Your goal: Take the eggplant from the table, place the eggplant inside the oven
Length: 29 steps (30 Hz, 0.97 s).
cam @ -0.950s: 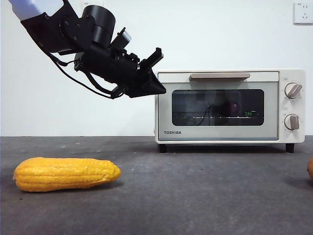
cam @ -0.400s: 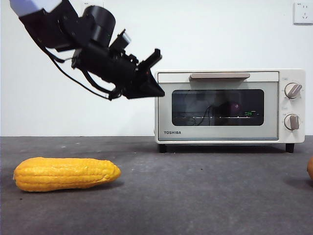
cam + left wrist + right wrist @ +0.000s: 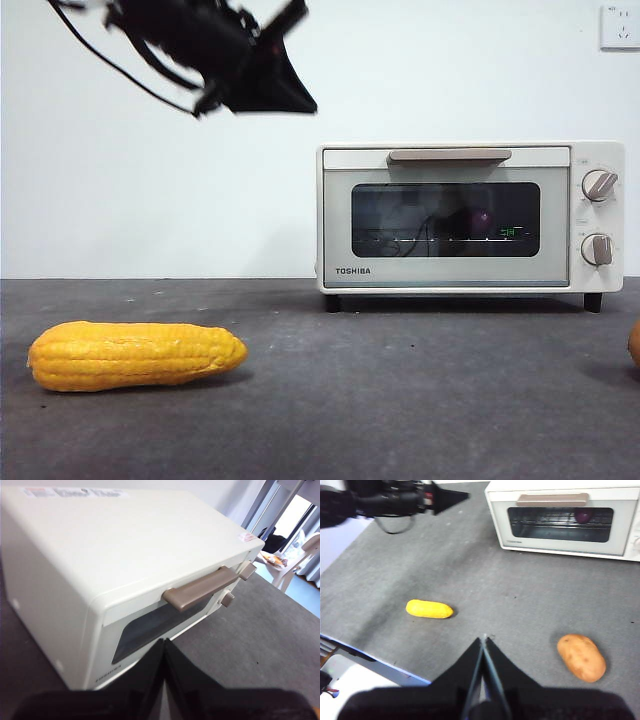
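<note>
Left gripper point(image 3: 300, 100) higher now above the oven point(image 3: 470, 215), jaws pressed together (eggplant point(image 3: 479, 217) inside the oven).

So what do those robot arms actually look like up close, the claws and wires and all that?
The left gripper is matte black, two flat jaws tapering to a wedge-shaped point. Behind it sits a boxy black body with thin black cables looping loosely beneath. In its own wrist view the right gripper looks the same: black, angular, narrowing to a sharp tip. No markings or labels are readable on either one.
</note>
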Each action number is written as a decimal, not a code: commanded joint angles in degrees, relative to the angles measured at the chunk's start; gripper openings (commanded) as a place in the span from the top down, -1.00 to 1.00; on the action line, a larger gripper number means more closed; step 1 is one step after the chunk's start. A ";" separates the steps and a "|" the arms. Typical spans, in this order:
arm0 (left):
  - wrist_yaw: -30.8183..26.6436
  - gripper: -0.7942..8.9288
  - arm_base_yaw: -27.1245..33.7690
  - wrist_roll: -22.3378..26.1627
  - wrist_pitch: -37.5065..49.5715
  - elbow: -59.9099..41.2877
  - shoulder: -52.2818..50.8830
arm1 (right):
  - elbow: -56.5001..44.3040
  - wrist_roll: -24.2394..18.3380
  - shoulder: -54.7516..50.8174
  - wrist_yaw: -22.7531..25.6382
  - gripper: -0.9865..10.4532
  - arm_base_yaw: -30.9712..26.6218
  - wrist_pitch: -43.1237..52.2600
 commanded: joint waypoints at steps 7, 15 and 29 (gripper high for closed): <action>-3.10 0.85 -1.57 4.02 -11.82 -0.09 -12.59 | 0.26 -0.57 -0.17 0.24 0.84 0.09 -1.27; -3.08 0.85 -4.74 5.18 -23.67 -0.09 -22.47 | 0.26 -0.55 -0.15 0.24 0.83 0.09 -1.25; -3.08 0.85 -8.76 5.20 -37.92 -0.09 -34.45 | 0.26 -0.52 -0.15 0.24 0.83 0.09 -1.25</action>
